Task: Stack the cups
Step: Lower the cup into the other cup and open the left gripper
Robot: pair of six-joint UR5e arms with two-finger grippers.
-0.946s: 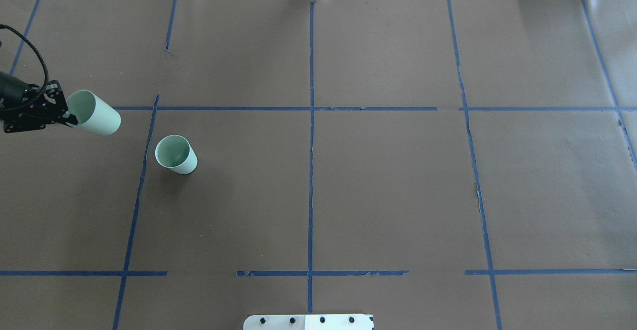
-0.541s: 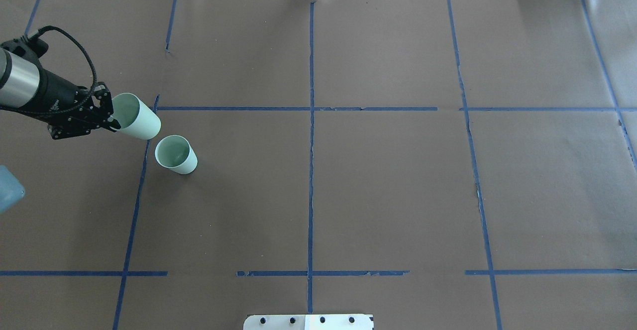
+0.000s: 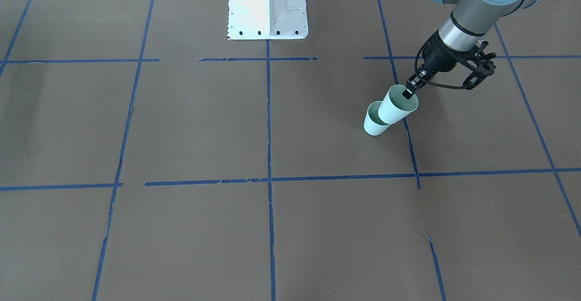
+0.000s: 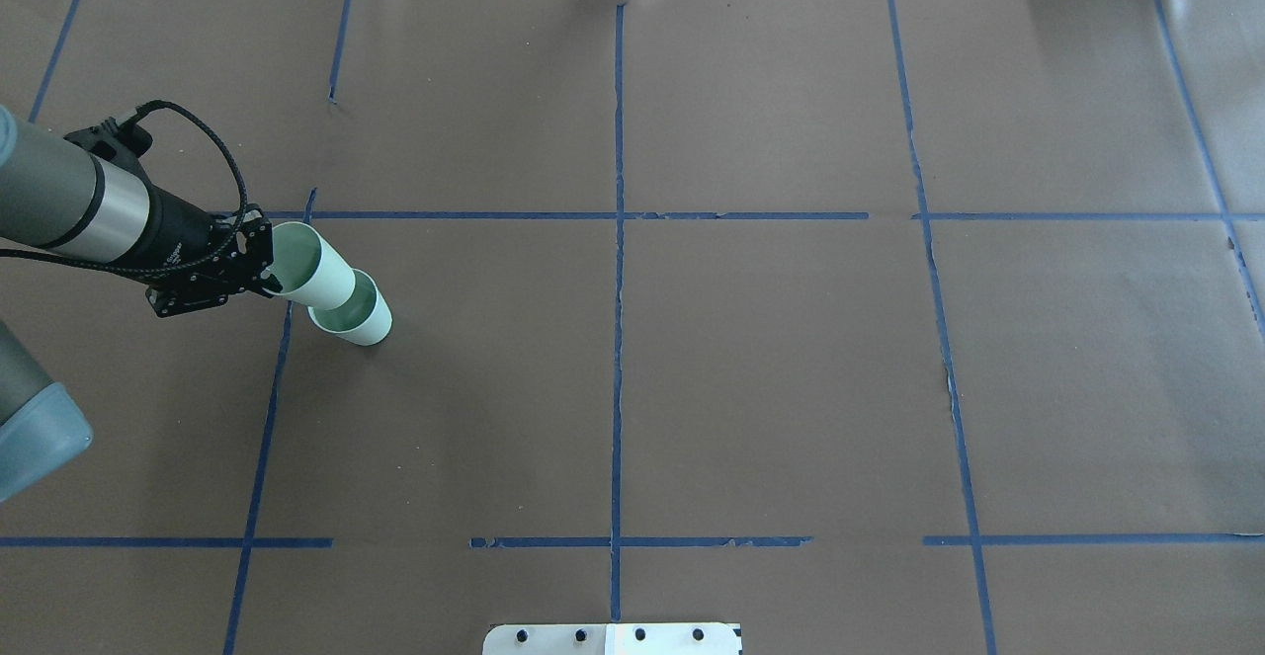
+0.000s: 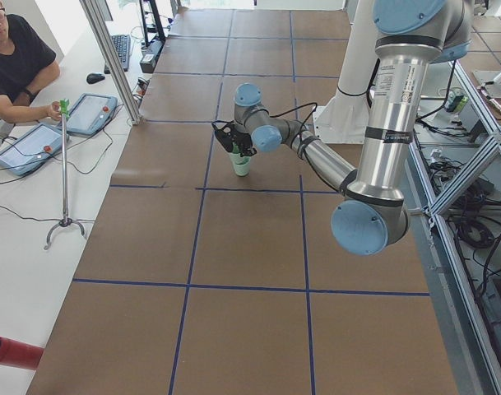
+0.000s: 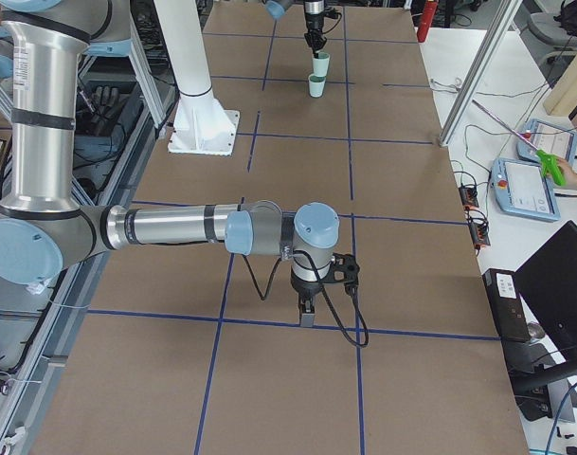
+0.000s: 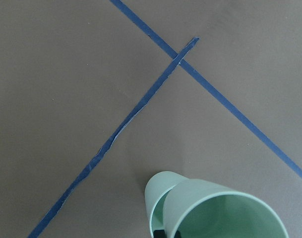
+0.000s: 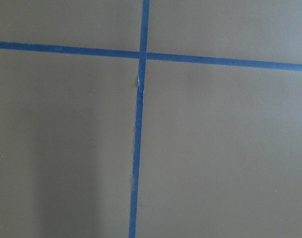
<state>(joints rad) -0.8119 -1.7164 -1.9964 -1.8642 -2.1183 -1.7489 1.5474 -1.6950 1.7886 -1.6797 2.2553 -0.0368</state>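
Note:
Two pale mint-green cups are at the left part of the table, one of them held above it. One cup (image 4: pixel 368 320) stands upright on the brown paper; it also shows in the front view (image 3: pixel 373 127) and the left wrist view (image 7: pixel 154 192). My left gripper (image 4: pixel 269 275) (image 3: pixel 407 93) is shut on the rim of the other cup (image 4: pixel 311 275) (image 3: pixel 398 106) (image 7: pixel 220 213). That cup is tilted, with its base at the standing cup's mouth; I cannot tell whether it is inside. My right gripper (image 6: pixel 307 318) points down at the table far from the cups; I cannot tell if it is open.
The white robot base plate (image 3: pixel 268 15) (image 4: pixel 613 638) is at mid-table on the robot's side. Blue tape lines (image 4: pixel 618 240) cross the brown paper. A person (image 5: pixel 16 62) with tablets and a thin stand (image 5: pixel 65 173) is beyond the far edge.
My left gripper has carried its cup to the right and a little nearer the robot, from well left of the standing cup to right over it. The standing cup has not moved.

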